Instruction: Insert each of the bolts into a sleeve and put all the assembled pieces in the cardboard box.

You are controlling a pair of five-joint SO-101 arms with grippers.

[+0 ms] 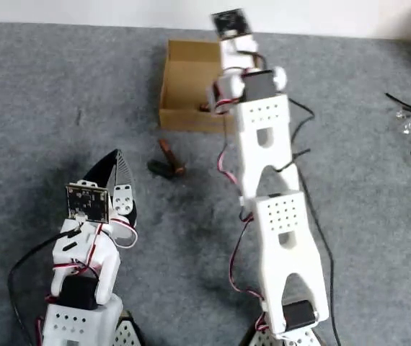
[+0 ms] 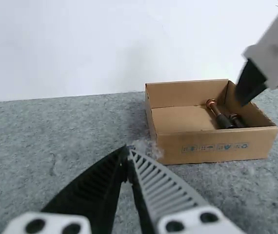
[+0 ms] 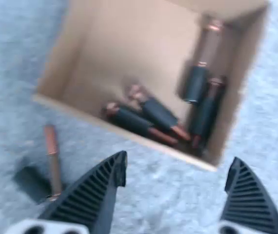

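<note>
Right end effector (image 3: 179,158) agape above cardboard box (image 3: 66,58) rim

On the grey mat (image 1: 40,108), the right arm (image 1: 263,144) stretches up the table until its wrist hangs over the near right corner of the cardboard box (image 1: 189,119). A copper bolt (image 1: 166,153) lies loose on the mat just below the box, with a black sleeve (image 1: 161,169) just beside it. The left gripper (image 1: 117,153) sits a little further left, fingers meeting at the tip.
</note>
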